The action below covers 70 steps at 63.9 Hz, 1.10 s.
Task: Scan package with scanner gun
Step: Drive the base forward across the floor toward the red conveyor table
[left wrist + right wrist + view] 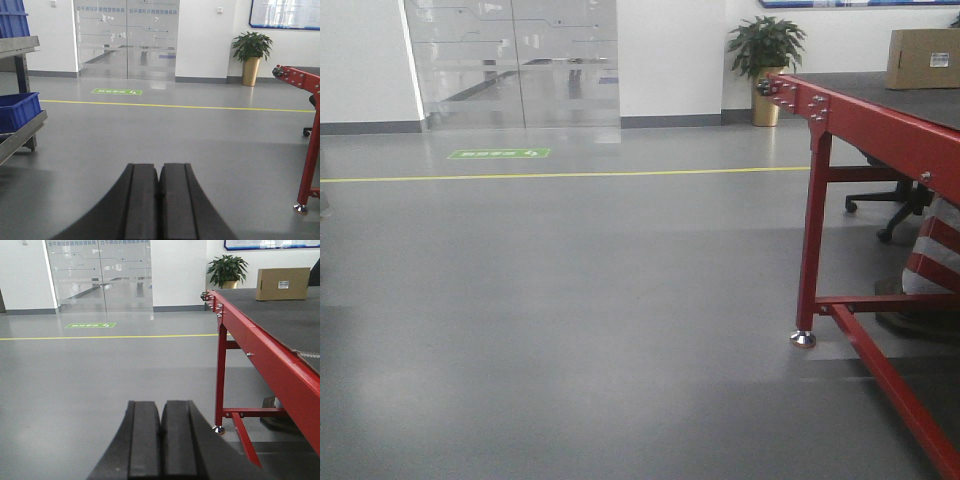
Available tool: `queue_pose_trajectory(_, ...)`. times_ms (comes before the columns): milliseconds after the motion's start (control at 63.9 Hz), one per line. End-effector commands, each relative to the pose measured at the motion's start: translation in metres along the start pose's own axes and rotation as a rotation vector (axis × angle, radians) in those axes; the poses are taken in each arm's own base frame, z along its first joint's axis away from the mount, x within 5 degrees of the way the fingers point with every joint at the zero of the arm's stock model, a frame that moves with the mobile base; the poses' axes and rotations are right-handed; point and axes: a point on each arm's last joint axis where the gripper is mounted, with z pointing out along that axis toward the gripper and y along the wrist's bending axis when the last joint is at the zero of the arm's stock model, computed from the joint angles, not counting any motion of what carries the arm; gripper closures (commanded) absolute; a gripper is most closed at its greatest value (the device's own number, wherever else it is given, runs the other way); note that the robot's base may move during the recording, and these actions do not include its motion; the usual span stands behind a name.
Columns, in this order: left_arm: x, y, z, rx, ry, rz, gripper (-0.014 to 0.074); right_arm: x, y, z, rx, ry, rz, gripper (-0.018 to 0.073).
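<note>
One package [923,58] shows in the front view, at the far upper right of the frame. It stands on the far end of the red-framed bench [880,125] with its white label [939,59] turned toward the camera. No jaws appear here, and the scanner gun is nowhere in this view.

From the left wrist, the left jaws are clenched on nothing, their pads [142,200] pressed flat together at bottom centre. Only the bench's end corner peeks in at the right edge. Neither package nor scanner gun shows (blue bins [17,110] on a rack take the left edge instead).

From the right wrist, the right jaws are likewise closed and empty, pads [144,440] meeting at bottom centre. The package [282,284] sits in the upper right of the frame, well apart from the jaws and up and to the right of them. Its long side runs across the frame and its label faces this camera. The scanner gun is again out of view, so I cannot tell where it lies. The right arm looks the nearer one, since the bench runs along its side. The coming move probably means turning rightward toward the bench.
</note>
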Motion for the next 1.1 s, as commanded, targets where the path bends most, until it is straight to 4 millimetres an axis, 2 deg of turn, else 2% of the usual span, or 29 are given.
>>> queue_pose_trajectory(0, -0.0029, 0.0001, -0.0006, -0.002, -0.025, -0.007, 0.0708, -0.0023, -0.0003, -0.0004, 0.004, -0.023, -0.008, 0.0711)
queue_pose_trajectory(1080, -0.0029, 0.0001, -0.0006, -0.002, -0.025, -0.007, 0.0708, -0.0023, -0.0003, -0.0004, 0.004, -0.023, -0.008, 0.0711)
